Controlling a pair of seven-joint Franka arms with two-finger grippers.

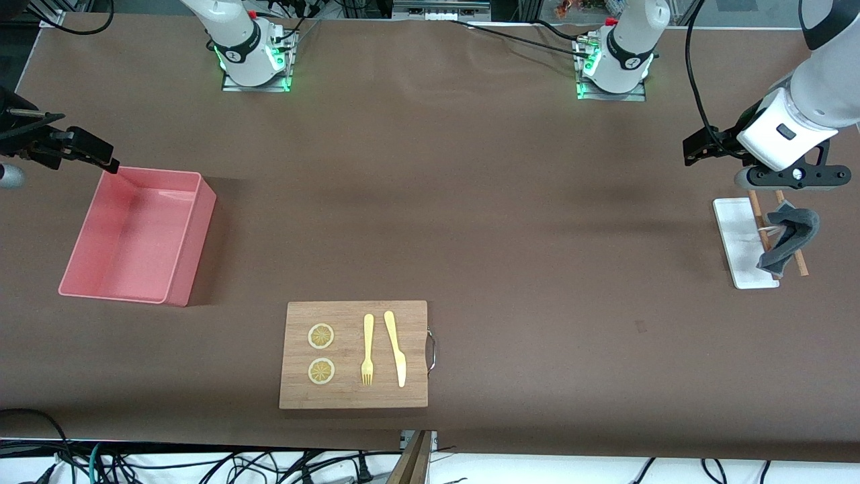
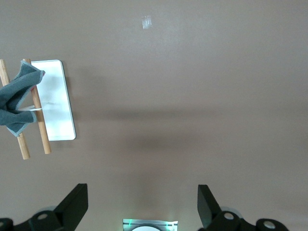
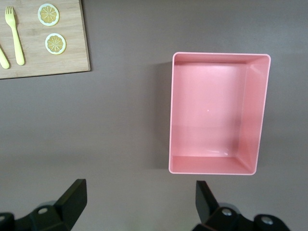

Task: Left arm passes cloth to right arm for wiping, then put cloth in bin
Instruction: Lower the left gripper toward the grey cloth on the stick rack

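The dark-grey cloth (image 1: 787, 236) lies draped over two wooden sticks (image 1: 755, 204) on a small white tray (image 1: 734, 235) at the left arm's end of the table. It also shows in the left wrist view (image 2: 14, 101). My left gripper (image 1: 696, 149) is open and empty, high over the table beside the tray, apart from the cloth; the left wrist view shows it too (image 2: 142, 195). The salmon-pink bin (image 1: 200, 208) stands empty at the right arm's end and shows in the right wrist view (image 3: 171, 115). My right gripper (image 1: 101, 156) (image 3: 139, 192) is open and empty, up beside the bin.
A wooden board (image 1: 353, 396) lies near the front edge of the table, with two lemon slices (image 1: 321, 336), a yellow fork (image 1: 367, 349) and a yellow knife (image 1: 396, 349) on it. A metal handle (image 1: 431, 351) sticks out from the board's side.
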